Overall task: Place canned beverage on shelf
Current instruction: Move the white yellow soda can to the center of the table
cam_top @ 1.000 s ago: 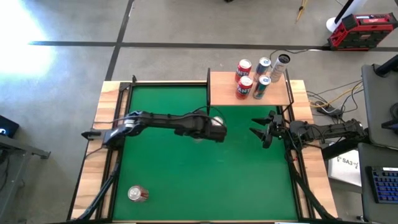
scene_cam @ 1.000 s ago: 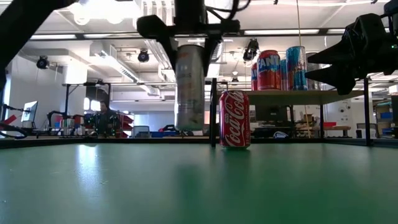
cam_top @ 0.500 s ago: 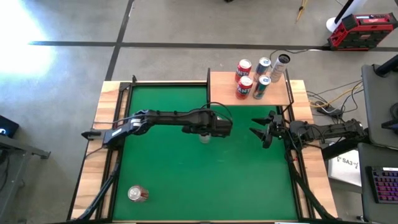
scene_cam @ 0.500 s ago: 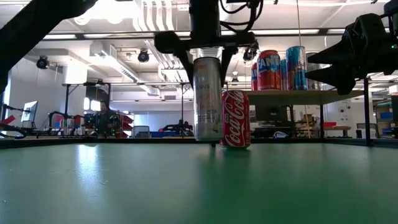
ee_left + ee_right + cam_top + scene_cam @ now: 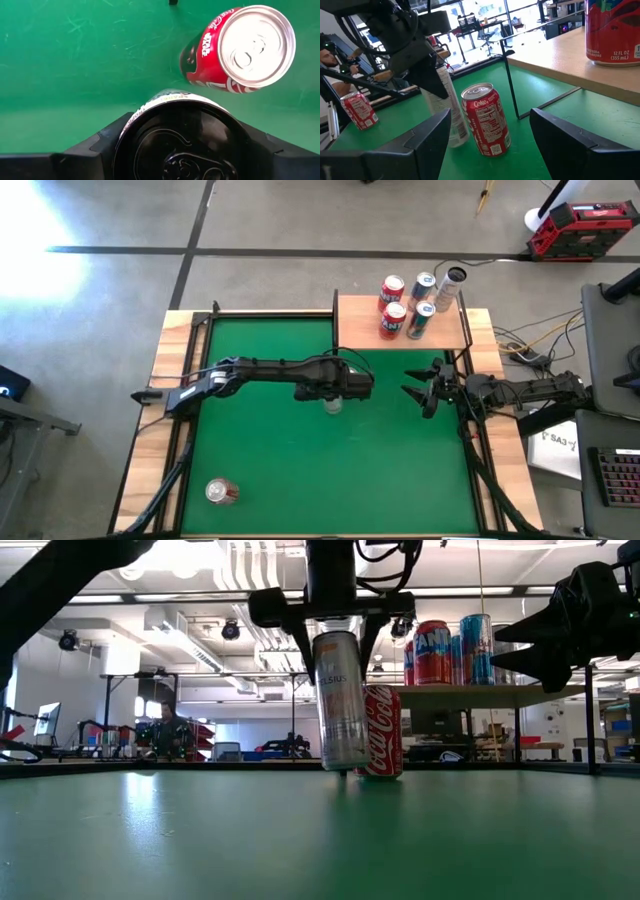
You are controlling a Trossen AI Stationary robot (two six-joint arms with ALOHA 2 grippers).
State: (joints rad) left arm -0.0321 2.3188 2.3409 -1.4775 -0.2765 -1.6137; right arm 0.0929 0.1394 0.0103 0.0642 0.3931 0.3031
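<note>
The left gripper (image 5: 334, 635) clamps a silver can (image 5: 340, 700) upright at frame centre, ready for the shelf (image 5: 400, 325) upper right. The right gripper (image 5: 418, 392) waits, fingers wide.

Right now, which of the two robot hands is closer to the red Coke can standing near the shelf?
The left. The left gripper holds a silver can right beside the Coke can; the right gripper waits open farther off by the table's right edge.

We look straight down from high, level across the felt from low, each wrist close past its jaws, all sharing the Coke can (image 5: 380, 730).
</note>
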